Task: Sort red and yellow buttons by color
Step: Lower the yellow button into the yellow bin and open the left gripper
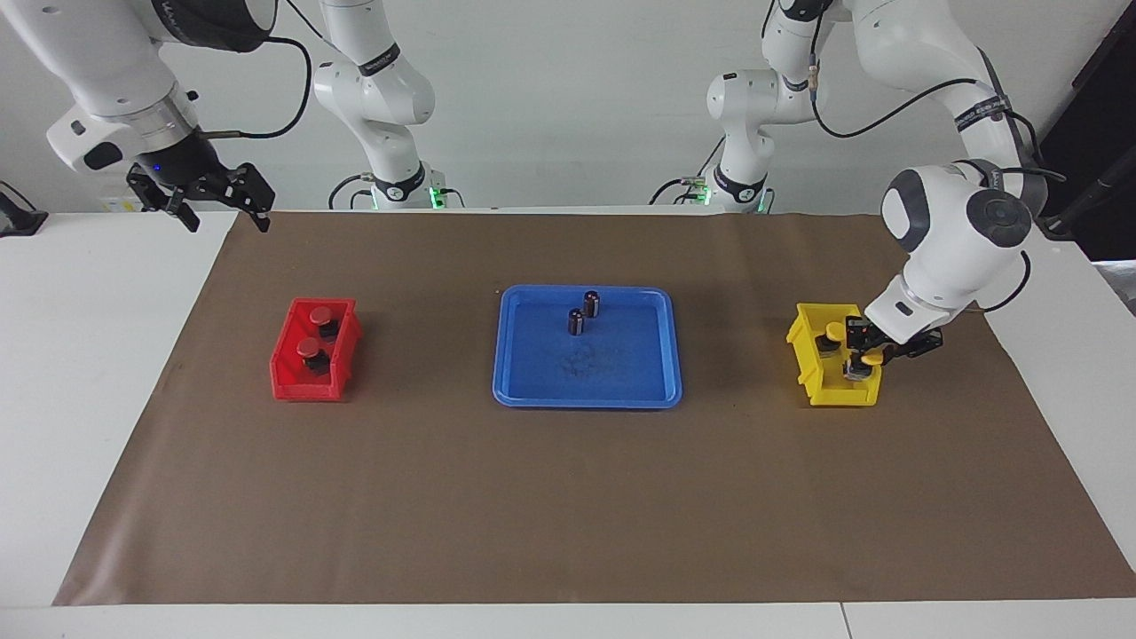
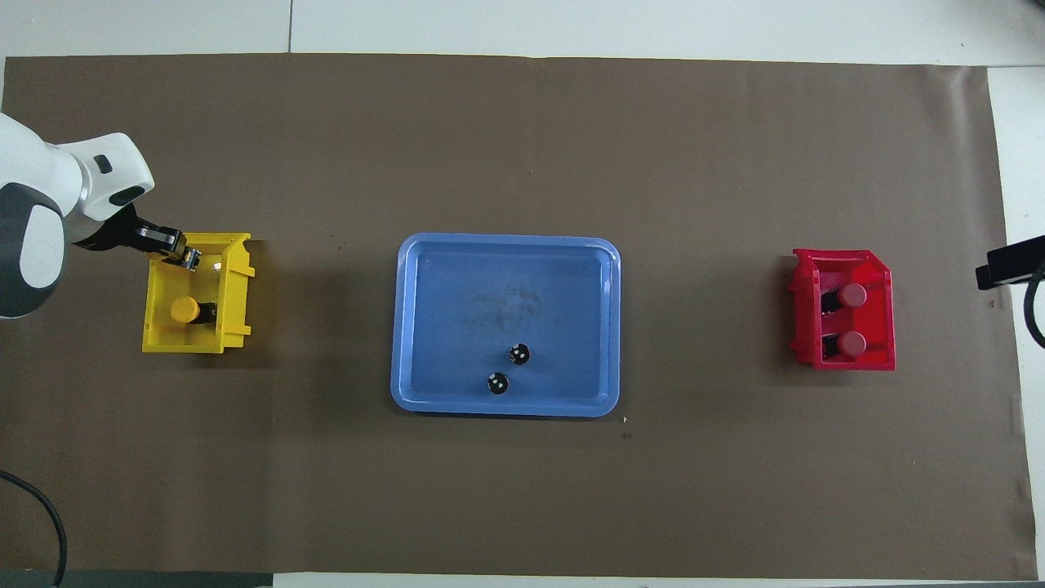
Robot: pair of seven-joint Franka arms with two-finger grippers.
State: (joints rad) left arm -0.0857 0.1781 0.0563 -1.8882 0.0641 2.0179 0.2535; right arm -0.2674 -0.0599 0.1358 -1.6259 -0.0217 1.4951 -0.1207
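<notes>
Two red buttons (image 1: 321,315) (image 1: 309,348) sit in the red bin (image 1: 306,389) toward the right arm's end of the table; they also show in the overhead view (image 2: 853,294) (image 2: 851,343). One yellow button (image 1: 834,333) (image 2: 184,310) rests in the yellow bin (image 1: 843,395) (image 2: 184,345) toward the left arm's end. My left gripper (image 1: 865,355) (image 2: 186,255) reaches down into that bin, shut on the second yellow button (image 1: 875,357). My right gripper (image 1: 222,209) (image 2: 1008,263) is open and empty, raised over the table's edge by its own base, and waits.
A blue tray (image 1: 586,397) (image 2: 506,408) lies mid-table between the bins. Two small dark cylinders (image 1: 592,303) (image 1: 576,321) stand in it, on the side nearer the robots. A brown mat (image 1: 568,515) covers the table.
</notes>
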